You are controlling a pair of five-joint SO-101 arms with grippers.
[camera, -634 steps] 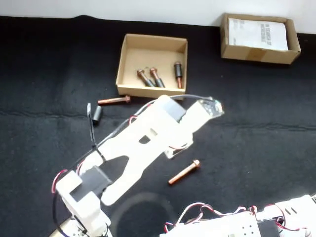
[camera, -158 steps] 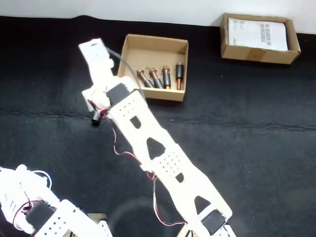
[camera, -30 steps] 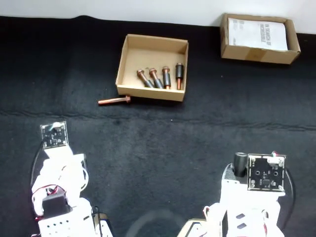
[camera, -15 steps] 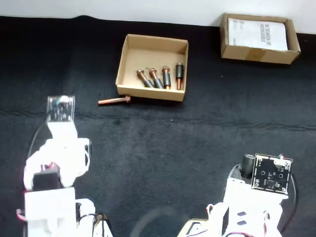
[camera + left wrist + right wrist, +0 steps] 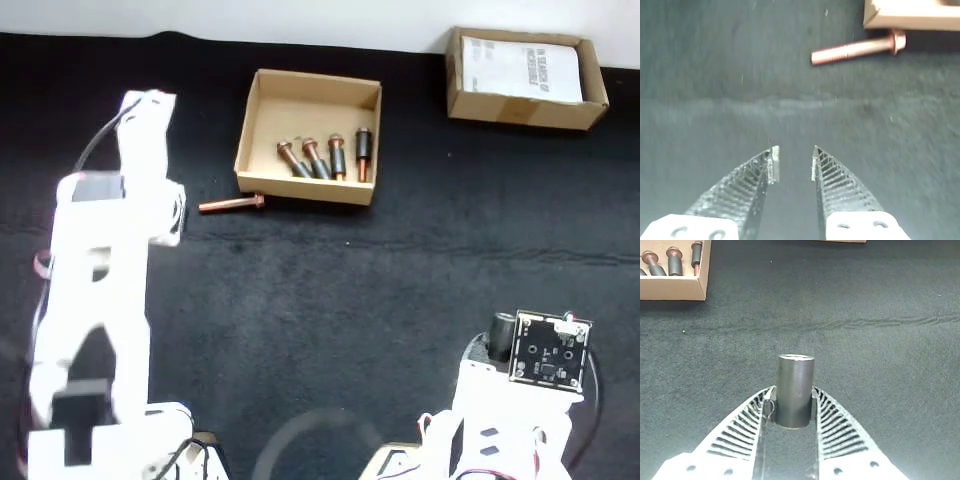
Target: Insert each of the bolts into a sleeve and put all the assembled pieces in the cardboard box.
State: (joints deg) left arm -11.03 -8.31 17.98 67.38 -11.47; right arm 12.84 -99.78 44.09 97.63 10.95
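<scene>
The high camera looks steeply down from above the arms' side of the black-clothed bench [image 5: 400, 300], taking in its whole width to the far edge. The left wrist camera sits just behind the left hand [image 5: 793, 162], aimed along its fingers, close over the cloth. With the high view it shares the loose copper-coloured bolt [image 5: 855, 47] and a corner of the open brown cardboard box [image 5: 910, 15]. The right wrist camera looks low past the right hand [image 5: 792, 400] and its grey metal sleeve [image 5: 796, 390], also catching that box's corner.

Lone copper bolt [image 5: 231, 204] flat beside cardboard box [image 5: 300, 187]
</scene>
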